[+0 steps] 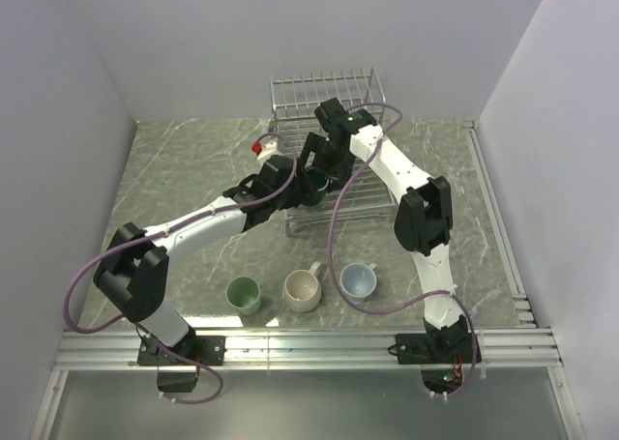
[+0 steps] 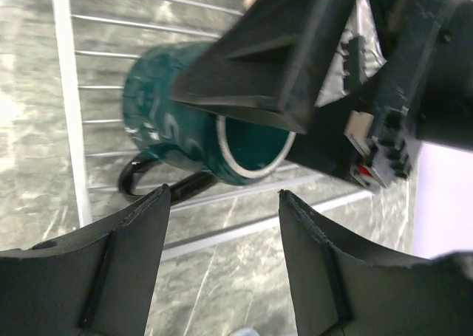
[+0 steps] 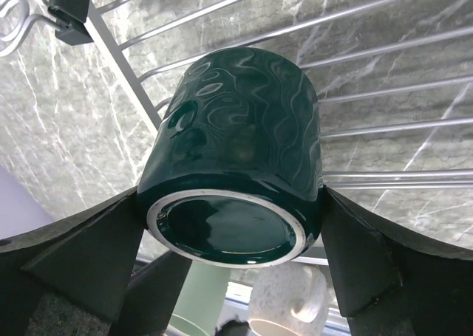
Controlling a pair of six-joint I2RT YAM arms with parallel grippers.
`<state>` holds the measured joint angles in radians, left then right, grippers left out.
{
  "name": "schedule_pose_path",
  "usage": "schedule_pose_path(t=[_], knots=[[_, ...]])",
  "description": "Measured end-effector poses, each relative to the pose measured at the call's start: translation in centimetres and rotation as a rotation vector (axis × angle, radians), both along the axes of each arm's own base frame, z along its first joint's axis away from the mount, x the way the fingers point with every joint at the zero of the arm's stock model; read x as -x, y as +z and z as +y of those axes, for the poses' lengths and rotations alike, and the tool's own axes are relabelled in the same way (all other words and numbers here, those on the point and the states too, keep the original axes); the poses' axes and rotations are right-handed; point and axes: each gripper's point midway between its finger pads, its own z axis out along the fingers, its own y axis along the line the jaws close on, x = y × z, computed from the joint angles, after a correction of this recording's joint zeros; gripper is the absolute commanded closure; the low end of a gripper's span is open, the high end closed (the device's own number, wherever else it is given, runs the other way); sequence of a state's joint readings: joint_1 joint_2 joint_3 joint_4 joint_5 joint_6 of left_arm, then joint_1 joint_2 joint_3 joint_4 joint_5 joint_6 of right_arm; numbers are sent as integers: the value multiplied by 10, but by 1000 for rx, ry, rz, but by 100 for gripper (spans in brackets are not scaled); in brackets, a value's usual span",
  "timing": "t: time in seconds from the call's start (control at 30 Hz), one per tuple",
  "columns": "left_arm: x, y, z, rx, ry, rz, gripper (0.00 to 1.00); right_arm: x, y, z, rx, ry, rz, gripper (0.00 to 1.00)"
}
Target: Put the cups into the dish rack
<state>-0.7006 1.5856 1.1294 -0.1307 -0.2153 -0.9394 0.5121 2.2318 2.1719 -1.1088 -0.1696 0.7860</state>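
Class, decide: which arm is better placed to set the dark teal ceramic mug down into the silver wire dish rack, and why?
Right. The right gripper has the dark teal ceramic mug between its open fingers over the silver wire dish rack; the left gripper is open and empty.

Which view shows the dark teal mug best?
Right wrist: the dark teal mug fills the frame, between the right gripper's open fingers. Left wrist shows its handle and side, partly blocked. Top external: mostly hidden under the arms.

Robot lab cell. Bare white panel walls (image 1: 290, 34) stand beyond and either side of the right tool (image 1: 321, 177); marble-look surface (image 1: 193, 169) beneath it; aluminium rails (image 1: 309, 343) nearer hold arm bases (image 1: 179, 348).
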Motion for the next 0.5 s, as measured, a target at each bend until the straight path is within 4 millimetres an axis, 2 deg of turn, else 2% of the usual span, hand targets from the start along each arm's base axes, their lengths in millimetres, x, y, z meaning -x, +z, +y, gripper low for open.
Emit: schedule_pose_path(t=[0.2,0.33,0.5], knots=[[-10,-7,6,-31,74,6,35,0,0,1,-9,-24,9,0],[-21,-22,5,-58,114,20,35,2,0,2,-12,-21,16,0],[-37,-22,1,-91,155,22,38,1,-3,3,-25,-21,21,0]])
